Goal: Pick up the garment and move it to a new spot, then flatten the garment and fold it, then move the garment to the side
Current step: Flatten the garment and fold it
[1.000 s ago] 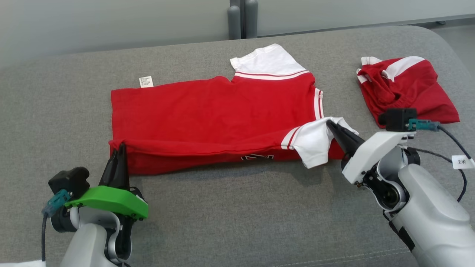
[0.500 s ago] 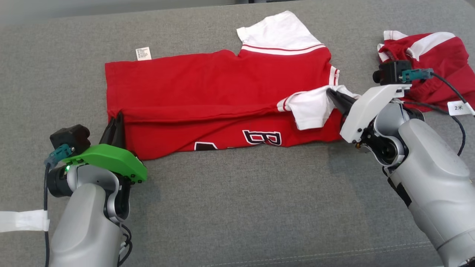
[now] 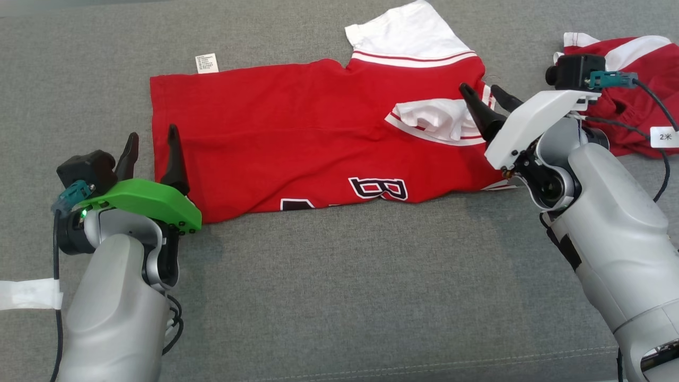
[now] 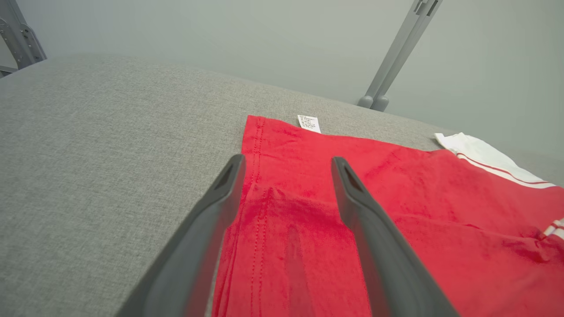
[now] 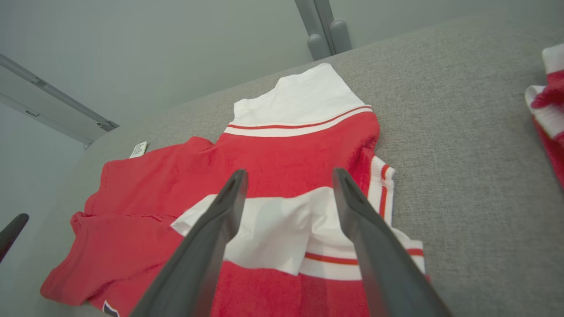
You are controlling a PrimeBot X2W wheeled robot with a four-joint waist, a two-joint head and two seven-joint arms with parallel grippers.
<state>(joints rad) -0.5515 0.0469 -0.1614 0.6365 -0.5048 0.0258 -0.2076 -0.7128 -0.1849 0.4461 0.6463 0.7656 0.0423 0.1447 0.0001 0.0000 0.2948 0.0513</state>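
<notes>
The left jaws and the right jaws are both wide apart and hold nothing. The red shirt [image 3: 297, 138] lies flat on the soft gray counter [image 3: 339, 276]. Its side edge sits between the left jaws. Its white sleeve [image 3: 435, 114] lies under the right jaws. Another red garment [image 3: 628, 138] is bunched up just past the right jaws.
</notes>
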